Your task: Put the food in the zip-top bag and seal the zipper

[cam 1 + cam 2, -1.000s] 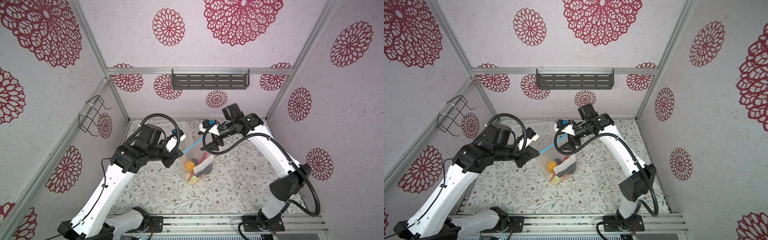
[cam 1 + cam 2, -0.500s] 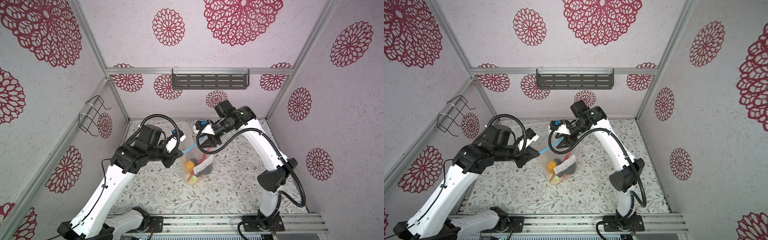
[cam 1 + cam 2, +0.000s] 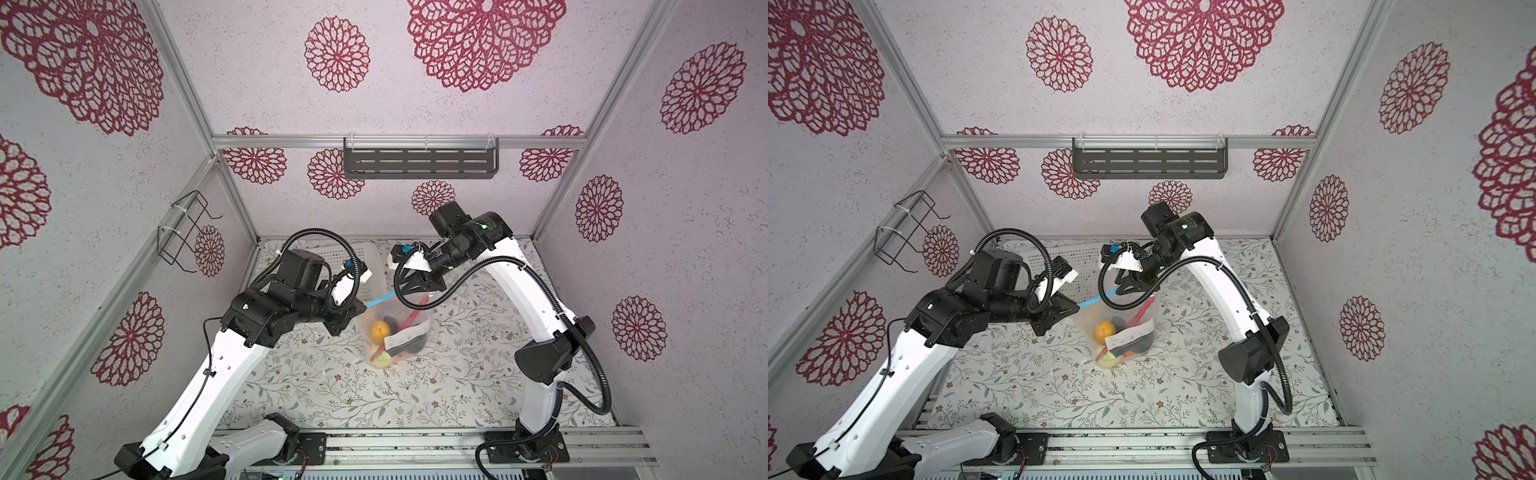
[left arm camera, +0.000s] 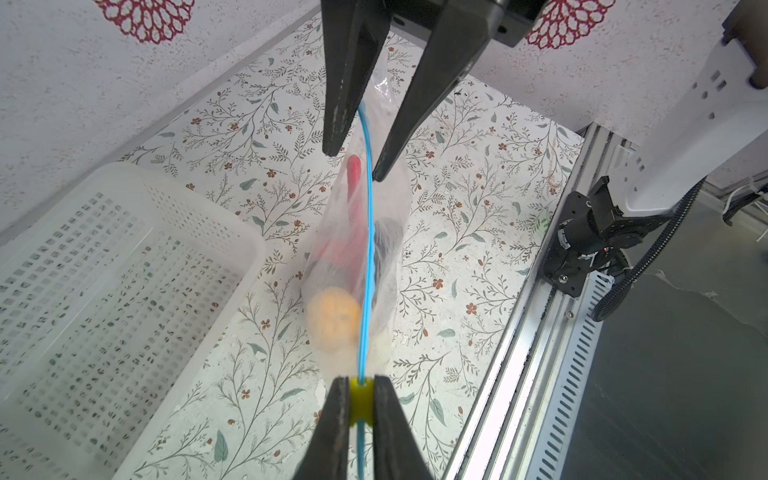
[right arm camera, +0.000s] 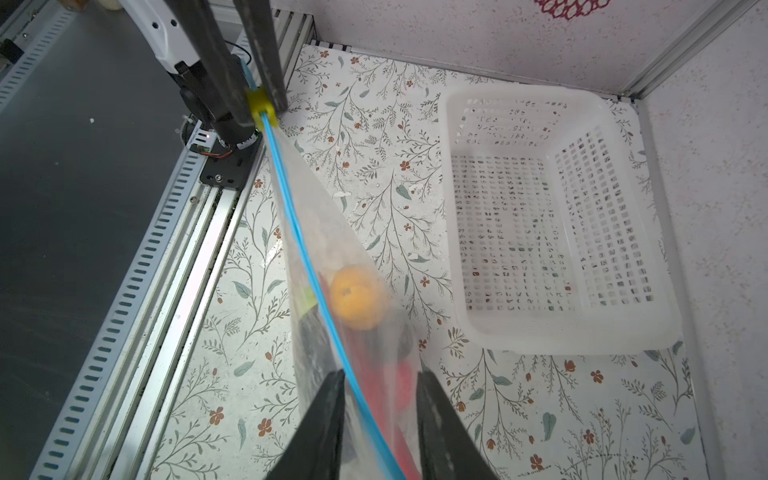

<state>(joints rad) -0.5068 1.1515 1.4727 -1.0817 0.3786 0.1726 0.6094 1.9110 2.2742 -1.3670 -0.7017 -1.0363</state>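
The zip-top bag (image 3: pixel 395 332) (image 3: pixel 1121 332) hangs above the table in both top views, stretched between my two grippers. Inside it lies the food: an orange piece (image 3: pixel 379 331) (image 5: pixel 357 297), a red chilli (image 3: pixel 412 319) (image 4: pixel 354 174) and black lumps (image 3: pixel 390 322). My left gripper (image 4: pixel 361 390) (image 3: pixel 359 306) is shut on the zipper's yellow slider tab (image 4: pixel 360 401) (image 5: pixel 259 106). The light blue zipper (image 4: pixel 368 249) (image 5: pixel 307 257) runs taut to my right gripper (image 5: pixel 380 382) (image 3: pixel 401 292). Its jaws straddle the strip's far end with a gap on both sides.
A white perforated basket (image 5: pixel 561 345) (image 4: pixel 249 245) stands at the back left of the floral table, empty where it shows. A dark shelf (image 3: pixel 419 163) hangs on the rear wall and a wire rack (image 3: pixel 183 232) on the left wall. An aluminium rail (image 3: pixel 415 440) runs along the front edge.
My right gripper has turned a little at the bag's mouth, and its jaws have narrowed around the blue strip. My left gripper has kept its grip on the slider tab.
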